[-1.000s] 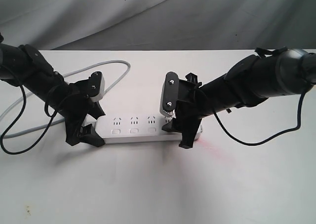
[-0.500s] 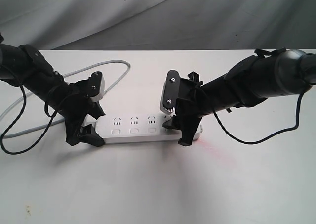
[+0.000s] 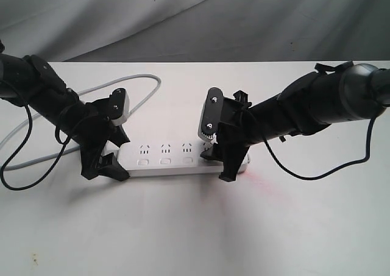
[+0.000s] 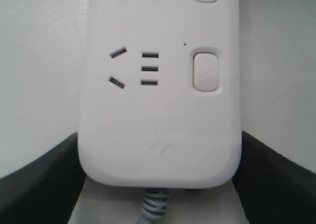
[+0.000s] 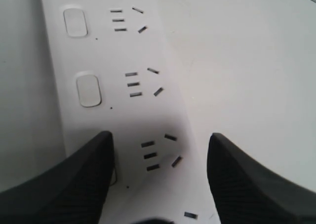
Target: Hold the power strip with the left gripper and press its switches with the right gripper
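Power strip [image 3: 173, 154] lies flat on the white table [image 3: 183, 227], lengthwise across the exterior view, socket face up. Its grey cord [image 3: 137, 78] leaves the left end and loops away toward the back of the table.

Left gripper [image 3: 117, 156] sits at the cord end of the strip. In the left wrist view, the two black jaws stand one against each long edge of the strip and close on its width, so the strip is gripped there. The rounded end and the cord exit lie between the jaws. One switch [image 4: 205, 71] is seen in full beside the nearest socket group, clear of both jaws.

Right gripper [image 3: 220, 163] is lowered over the right-hand part of the strip, with its black screwed plate [image 3: 210, 114] facing up. Its jaws stand apart and hold nothing. In the right wrist view, one finger [image 5: 64, 184] lies over the switch row and hides most of one switch. The other finger [image 5: 256, 184] stands at the socket-side edge of the strip. A socket group shows in the gap between them. Whether the finger over the switch row touches the switch cannot be told.

In the exterior view, three switches show uncovered between the two grippers, each below its socket group.
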`<control>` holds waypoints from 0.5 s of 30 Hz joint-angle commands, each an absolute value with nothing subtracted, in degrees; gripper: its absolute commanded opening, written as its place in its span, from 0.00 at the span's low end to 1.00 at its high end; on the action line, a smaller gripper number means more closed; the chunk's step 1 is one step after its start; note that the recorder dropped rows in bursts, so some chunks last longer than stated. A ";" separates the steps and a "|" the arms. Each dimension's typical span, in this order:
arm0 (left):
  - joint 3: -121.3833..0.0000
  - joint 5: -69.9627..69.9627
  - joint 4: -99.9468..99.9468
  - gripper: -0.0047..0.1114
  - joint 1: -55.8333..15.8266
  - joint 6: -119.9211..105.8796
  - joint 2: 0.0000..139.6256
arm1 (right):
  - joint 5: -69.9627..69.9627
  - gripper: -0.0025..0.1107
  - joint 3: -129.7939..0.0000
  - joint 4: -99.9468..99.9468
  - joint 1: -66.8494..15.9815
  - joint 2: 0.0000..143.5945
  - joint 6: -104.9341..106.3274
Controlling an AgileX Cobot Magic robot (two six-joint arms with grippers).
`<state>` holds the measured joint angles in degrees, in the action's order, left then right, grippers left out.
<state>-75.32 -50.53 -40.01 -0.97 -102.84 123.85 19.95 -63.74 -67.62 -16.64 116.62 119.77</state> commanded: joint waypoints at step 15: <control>-75.47 -51.20 -40.13 0.62 -1.32 -102.38 123.60 | 16.12 0.50 -62.08 -65.51 -15.84 108.15 120.72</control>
<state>-75.32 -50.53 -40.01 -0.97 -102.84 123.85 16.58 -62.31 -65.87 -16.52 108.90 120.67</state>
